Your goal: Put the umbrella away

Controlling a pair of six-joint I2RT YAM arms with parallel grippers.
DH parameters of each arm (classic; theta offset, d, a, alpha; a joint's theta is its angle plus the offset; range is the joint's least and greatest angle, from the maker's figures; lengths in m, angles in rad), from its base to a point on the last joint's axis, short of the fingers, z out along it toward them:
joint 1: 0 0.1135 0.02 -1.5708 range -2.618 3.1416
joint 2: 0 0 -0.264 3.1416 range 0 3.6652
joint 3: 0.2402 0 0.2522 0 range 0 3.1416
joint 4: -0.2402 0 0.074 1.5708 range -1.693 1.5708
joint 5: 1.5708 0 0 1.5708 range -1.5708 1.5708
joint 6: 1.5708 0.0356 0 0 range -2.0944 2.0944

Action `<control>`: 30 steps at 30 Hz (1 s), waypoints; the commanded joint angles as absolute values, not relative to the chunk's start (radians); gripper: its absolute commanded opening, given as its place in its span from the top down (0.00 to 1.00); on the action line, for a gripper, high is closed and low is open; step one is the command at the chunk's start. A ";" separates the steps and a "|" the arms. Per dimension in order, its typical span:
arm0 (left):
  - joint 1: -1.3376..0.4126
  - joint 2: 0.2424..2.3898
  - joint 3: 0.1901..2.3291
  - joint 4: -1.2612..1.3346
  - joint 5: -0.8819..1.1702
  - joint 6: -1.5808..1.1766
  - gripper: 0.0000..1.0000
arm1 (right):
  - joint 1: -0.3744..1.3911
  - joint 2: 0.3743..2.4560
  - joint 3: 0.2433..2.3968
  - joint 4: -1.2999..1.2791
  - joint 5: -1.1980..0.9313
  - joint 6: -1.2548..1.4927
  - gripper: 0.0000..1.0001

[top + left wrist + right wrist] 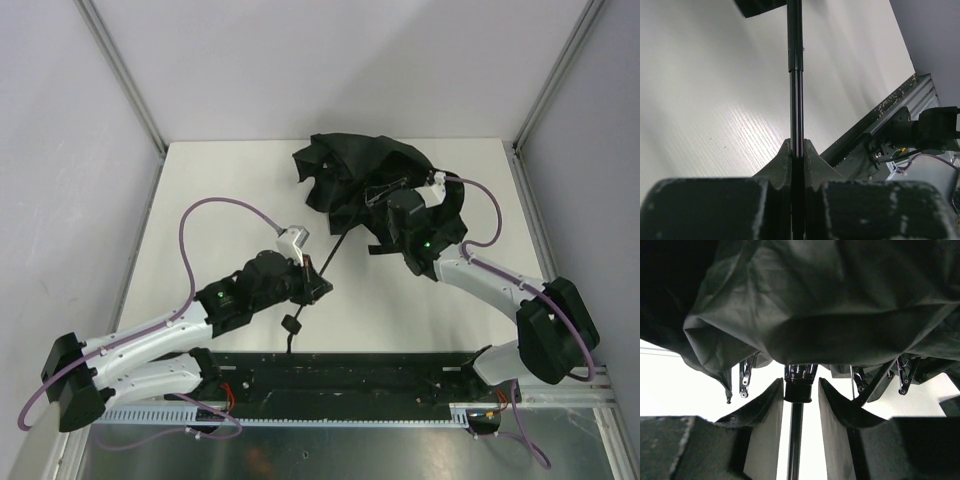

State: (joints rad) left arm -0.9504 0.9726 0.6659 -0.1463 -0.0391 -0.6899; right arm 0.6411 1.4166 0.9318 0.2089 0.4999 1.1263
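Your left gripper [797, 150] clamps umbrella [355, 170] shaft [795, 75]; right gripper [800, 383] fingers [765, 405] apart, straddling shaft just under canopy [840, 305]. Shaft axis links both.

1. Robotics lab test cell: plain pale wall panels [60, 150] held in aluminium posts [120, 70] enclose a white counter [230, 190].
2. A left arm [150, 345] and a right arm [490, 285] are bolted to a black rail [340, 375], with a slotted cable duct [150, 412] alongside.

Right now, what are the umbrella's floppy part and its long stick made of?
The canopy looks like thin matte black fabric: it hangs in soft folds. The shaft looks like glossy dark metal, with light streaks along it, though it could be coated plastic.
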 commanded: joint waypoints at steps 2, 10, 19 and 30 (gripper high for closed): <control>-0.959 0.933 0.699 -0.045 -0.043 -0.659 1.00 | 0.611 1.458 0.978 0.211 0.501 1.155 0.62; -0.967 0.931 0.692 -0.046 -0.036 -0.665 1.00 | 0.549 1.549 0.988 0.306 0.470 1.225 0.55; -0.965 0.942 0.687 -0.049 -0.052 -0.671 1.00 | 0.508 1.598 1.000 0.432 0.301 1.129 0.99; -0.853 1.068 0.843 -0.068 -0.093 -0.548 1.00 | 0.680 1.383 0.706 0.613 0.070 1.082 1.00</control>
